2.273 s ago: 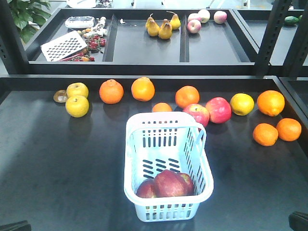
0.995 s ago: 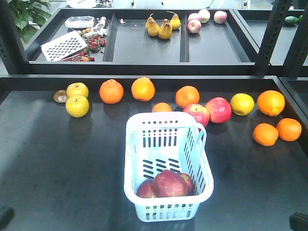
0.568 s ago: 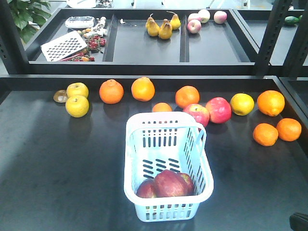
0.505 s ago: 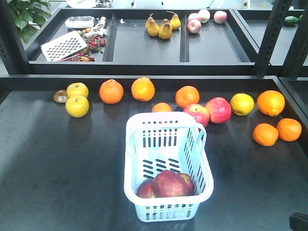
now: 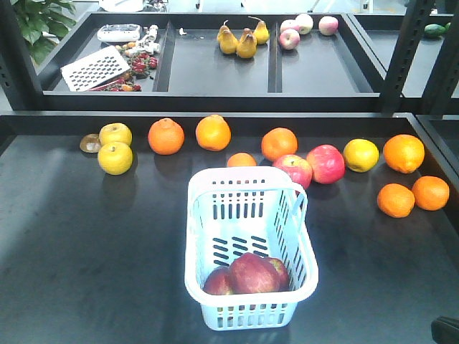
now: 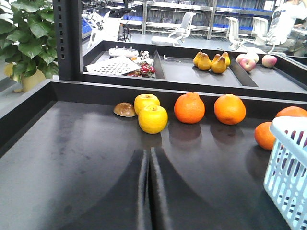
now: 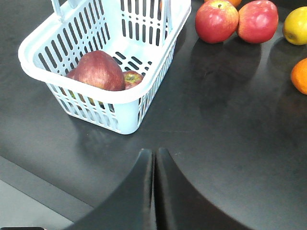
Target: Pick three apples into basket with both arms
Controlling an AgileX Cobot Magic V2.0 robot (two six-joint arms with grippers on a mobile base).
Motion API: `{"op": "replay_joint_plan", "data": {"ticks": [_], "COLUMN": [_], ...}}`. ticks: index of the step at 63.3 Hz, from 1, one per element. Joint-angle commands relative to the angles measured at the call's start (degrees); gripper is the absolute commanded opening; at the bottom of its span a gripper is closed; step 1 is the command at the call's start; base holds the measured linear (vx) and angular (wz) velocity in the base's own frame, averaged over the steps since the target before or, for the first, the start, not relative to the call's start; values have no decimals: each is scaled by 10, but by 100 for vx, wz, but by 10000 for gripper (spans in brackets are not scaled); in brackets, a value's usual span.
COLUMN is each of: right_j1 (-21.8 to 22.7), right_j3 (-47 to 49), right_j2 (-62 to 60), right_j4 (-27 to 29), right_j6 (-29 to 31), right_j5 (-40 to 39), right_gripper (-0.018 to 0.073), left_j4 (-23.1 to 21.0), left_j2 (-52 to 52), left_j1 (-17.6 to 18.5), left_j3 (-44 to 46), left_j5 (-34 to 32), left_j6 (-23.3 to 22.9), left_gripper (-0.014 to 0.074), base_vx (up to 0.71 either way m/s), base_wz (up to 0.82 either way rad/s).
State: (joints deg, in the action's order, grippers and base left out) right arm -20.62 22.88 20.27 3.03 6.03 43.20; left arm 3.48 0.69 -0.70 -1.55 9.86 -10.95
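The pale blue-white basket (image 5: pixel 244 174) stands mid-table with three dark maroon apples at its near end: a big middle one (image 5: pixel 252 273), one to its left (image 5: pixel 217 282) and one to its right (image 5: pixel 278 271). The right wrist view shows the basket (image 7: pixel 122 117) up left with two of the apples (image 7: pixel 98 70) (image 7: pixel 132 78) showing. My right gripper (image 7: pixel 154 151) is shut and empty over bare table, short of the basket. My left gripper (image 6: pixel 148 151) is shut and empty, far left of the basket (image 6: pixel 288 123). Only a black bit of the right arm (image 5: pixel 445 331) shows in the front view.
Behind the basket lies a row of fruit: yellow apples (image 5: pixel 115 158), oranges (image 5: pixel 166 136) (image 5: pixel 279 143), two pinkish-red apples (image 5: pixel 292 170) (image 5: pixel 325 163), a lemon (image 5: pixel 360 155). A raised table lip (image 5: pixel 215 118) fronts a back tray with pears (image 5: pixel 246 44) and a grater (image 5: pixel 95 68).
A black part of the left arm at the front view's bottom left corner has slid out of view. Basket, apples and other fruit have not moved.
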Motion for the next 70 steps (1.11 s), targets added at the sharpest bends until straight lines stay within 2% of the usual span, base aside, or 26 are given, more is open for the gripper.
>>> {"op": "replay_joint_plan", "data": {"ticks": [1,47,56,65,70], "right_j1": [-1,-1,-1,0,0], "right_j3": [15,15,13,12,-10], "right_j2": [5,5,5,5,5], "right_j4": [-2,-2,-39,-47,-48], "right_j6": [-1,-1,3,3,4], "right_j5": [-35,-36,-45,-93,-157], "right_gripper": [-9,-9,-9,-9,-9], "left_j4": [4,4,4,4,4], "left_j2": [9,9,9,9,9], "left_j1": [-1,-1,-1,-1,-1], "left_j3": [-3,-2,-2,-2,-2], "left_j5": [-41,-41,-41,-41,-41], "left_j6": [-13,-13,-13,-13,-13], "left_gripper": [-6,-6,-6,-6,-6], "base_vx": [0,0,0,0,0], "base_wz": [0,0,0,0,0]}}
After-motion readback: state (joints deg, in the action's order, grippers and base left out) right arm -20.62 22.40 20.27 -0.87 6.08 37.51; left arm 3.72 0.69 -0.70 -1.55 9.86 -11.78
